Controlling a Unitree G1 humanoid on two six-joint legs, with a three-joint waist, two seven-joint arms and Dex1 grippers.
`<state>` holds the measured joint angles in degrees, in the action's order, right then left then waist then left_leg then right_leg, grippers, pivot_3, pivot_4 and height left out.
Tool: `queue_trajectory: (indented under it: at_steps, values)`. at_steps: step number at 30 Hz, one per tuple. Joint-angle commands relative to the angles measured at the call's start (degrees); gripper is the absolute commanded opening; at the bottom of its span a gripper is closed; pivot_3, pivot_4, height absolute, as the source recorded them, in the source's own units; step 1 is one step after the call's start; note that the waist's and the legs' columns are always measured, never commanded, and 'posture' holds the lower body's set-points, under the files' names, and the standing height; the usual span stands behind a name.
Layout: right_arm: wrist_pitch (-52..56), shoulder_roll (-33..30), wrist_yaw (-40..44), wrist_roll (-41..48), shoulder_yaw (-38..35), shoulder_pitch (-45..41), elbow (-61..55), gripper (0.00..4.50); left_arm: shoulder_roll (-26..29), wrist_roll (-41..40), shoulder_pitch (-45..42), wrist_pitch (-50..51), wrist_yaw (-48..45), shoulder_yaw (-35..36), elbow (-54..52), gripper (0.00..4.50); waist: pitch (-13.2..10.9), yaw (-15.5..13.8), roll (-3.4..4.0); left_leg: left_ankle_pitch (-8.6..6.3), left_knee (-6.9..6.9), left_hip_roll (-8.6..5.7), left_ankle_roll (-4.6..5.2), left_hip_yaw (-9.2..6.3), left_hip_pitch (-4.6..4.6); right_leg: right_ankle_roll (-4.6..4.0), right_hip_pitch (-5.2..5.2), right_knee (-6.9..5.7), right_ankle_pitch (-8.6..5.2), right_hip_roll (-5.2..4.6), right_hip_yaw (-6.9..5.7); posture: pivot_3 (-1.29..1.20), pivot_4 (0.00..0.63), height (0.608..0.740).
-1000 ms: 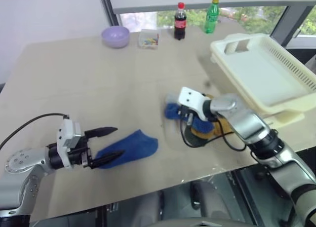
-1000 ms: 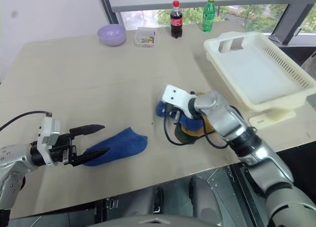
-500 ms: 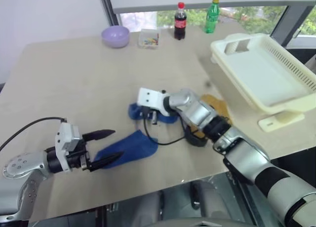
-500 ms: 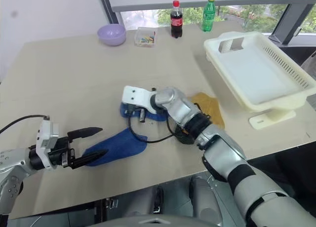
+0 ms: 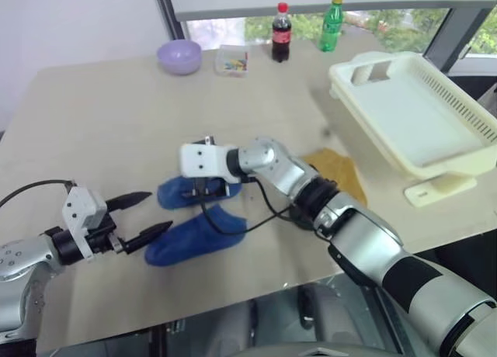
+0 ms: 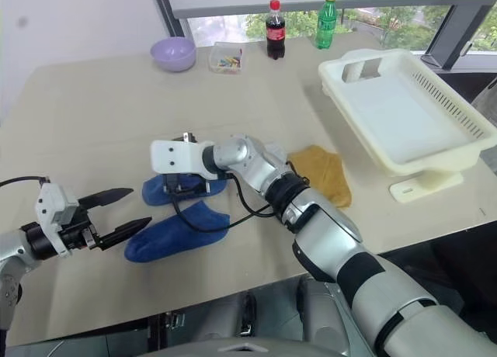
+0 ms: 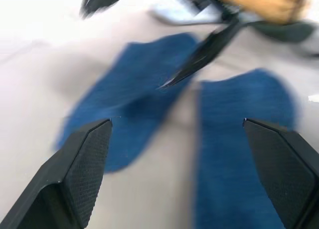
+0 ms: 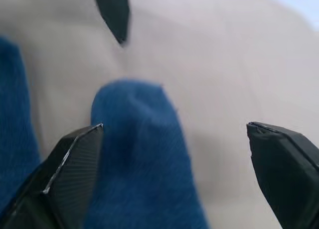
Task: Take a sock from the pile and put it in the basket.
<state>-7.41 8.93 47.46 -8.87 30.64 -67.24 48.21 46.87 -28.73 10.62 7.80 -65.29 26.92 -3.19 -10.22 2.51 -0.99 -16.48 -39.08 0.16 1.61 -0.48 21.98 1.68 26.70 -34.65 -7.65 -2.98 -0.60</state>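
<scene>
Two blue socks [image 6: 177,231] flat on table [image 6: 101,124], side by side. Yellow sock [image 6: 320,171] beside basket [image 6: 404,116], basket empty. Left fingers [image 6: 116,214] spread, ungripped; right fingers [image 8: 75,164] spread over sock.

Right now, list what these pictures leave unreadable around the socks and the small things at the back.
- Far blue sock: middle hidden under the right gripper, eye views.
- Dark sock: mostly hidden behind the right forearm.
- Clear box: contents too small to identify.
- Both blue socks: blurred in the left wrist view.
</scene>
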Motion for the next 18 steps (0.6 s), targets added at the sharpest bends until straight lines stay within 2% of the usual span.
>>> queue_trajectory:
  at_steps: [1,7,12,15,18]
  values:
    - [8.75,-1.68,3.27,2.84,-3.00,3.71,-11.60,4.45,-0.38,1.16,-1.49,-2.79,2.09,1.59,1.59,4.50,0.04,-0.06,-0.05,-0.01,0.00,0.01,-0.02,-0.03,-0.03,-0.08,0.01,-0.11,-0.05,0.01,-0.01,0.00,0.150,0.732]
    - [34.49,-10.78,7.79,7.58,-4.79,17.56,-35.05,4.45,-0.94,0.98,-5.18,0.48,5.62,-1.25,2.98,4.50,0.16,-0.84,-0.27,-0.01,-0.12,-0.03,-0.01,-0.13,0.00,-0.14,-0.04,-0.20,-0.09,-0.12,-0.09,0.00,0.150,0.732]
    - [51.23,-10.56,3.95,12.36,-9.13,23.66,-39.31,4.45,-0.23,3.15,-12.67,5.49,7.91,-6.47,9.75,4.50,0.18,-0.07,-0.30,-0.01,-0.14,-0.02,-0.01,-0.04,-0.11,-0.13,-0.03,-0.30,-0.09,0.13,-0.05,0.00,0.150,0.732]
    - [56.30,-7.84,0.08,15.59,-13.59,24.47,-38.38,3.53,0.08,4.48,-17.41,5.86,7.43,-8.69,13.86,4.50,0.18,0.04,-0.30,0.02,-0.12,0.15,-0.06,0.07,-0.18,-0.22,-0.04,-0.36,-0.04,0.39,-0.09,0.00,0.150,0.732]
    - [58.78,-6.77,-2.59,17.20,-16.12,23.30,-37.42,2.15,0.44,5.08,-20.91,6.69,6.98,-9.81,16.80,4.50,0.18,0.02,-0.30,0.08,-0.12,0.25,-0.15,0.11,-0.17,-0.34,-0.02,-0.33,0.03,0.50,-0.09,0.00,0.150,0.732]
